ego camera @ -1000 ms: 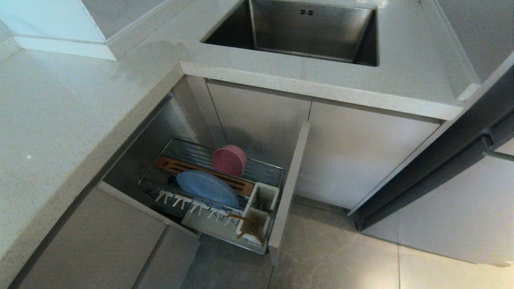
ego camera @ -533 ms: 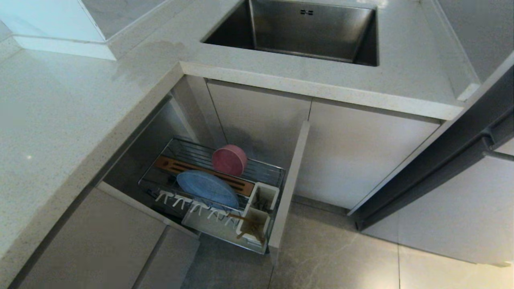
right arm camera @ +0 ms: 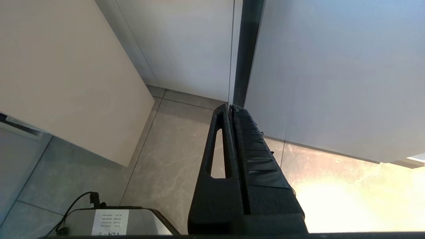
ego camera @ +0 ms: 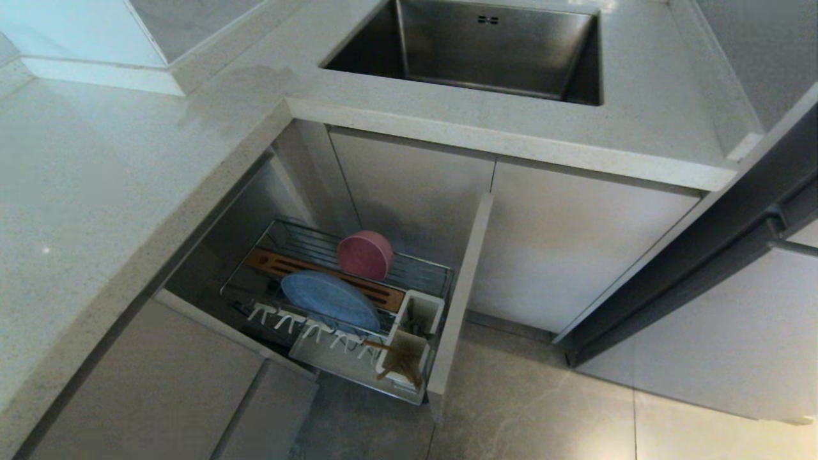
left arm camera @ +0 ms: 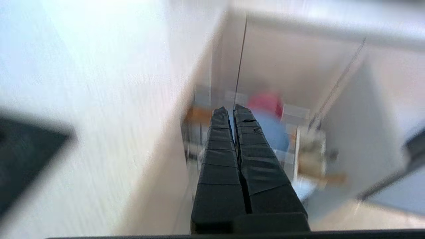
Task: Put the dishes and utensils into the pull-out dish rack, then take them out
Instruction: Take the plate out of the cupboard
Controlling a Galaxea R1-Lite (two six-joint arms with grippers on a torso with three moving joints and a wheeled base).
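The pull-out dish rack stands drawn out below the counter, its beige front panel edge-on. A pale-blue plate leans among the white prongs and a pink bowl rests on its side behind it. Light-wood chopsticks stick out of the nearer white utensil cup; a thin grey piece in the farther cup may be the spoon. Neither arm shows in the head view. My left gripper is shut and empty, pointing toward the blurred plate and bowl. My right gripper is shut and empty above the floor.
A steel sink is sunk in the speckled countertop above the rack. Closed cabinet doors flank the rack, and a dark appliance edge runs at the right. Grey floor tiles lie in front. My base shows in the right wrist view.
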